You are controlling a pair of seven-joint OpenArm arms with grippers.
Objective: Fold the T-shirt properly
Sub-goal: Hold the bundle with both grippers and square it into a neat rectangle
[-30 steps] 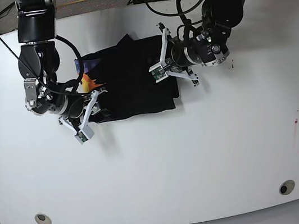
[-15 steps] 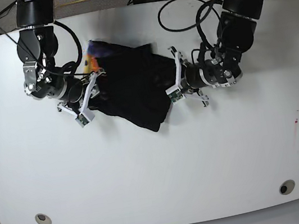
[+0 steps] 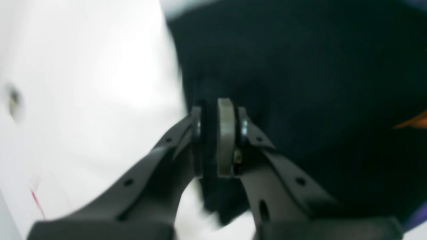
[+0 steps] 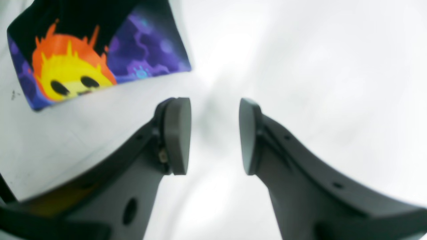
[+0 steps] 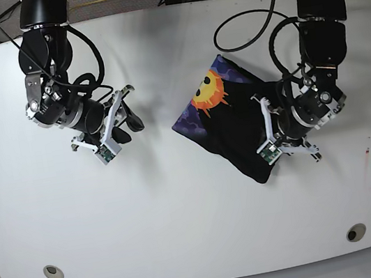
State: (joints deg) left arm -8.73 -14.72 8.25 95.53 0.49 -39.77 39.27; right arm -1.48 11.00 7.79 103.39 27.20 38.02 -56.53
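T-shirt [image 5: 240,127], folded, table's left half | left gripper [image 3: 218,136] pinches its edge | right gripper [image 4: 215,136] parted, empty, well right | risk: your one-handed drag unfolds it

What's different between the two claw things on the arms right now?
The left gripper has its jaws shut on the black T-shirt; the right gripper has its jaws apart with nothing between them. The left gripper sits at the shirt's edge; the right gripper hangs over bare table, clear of the shirt. Both have the same dark jaws.
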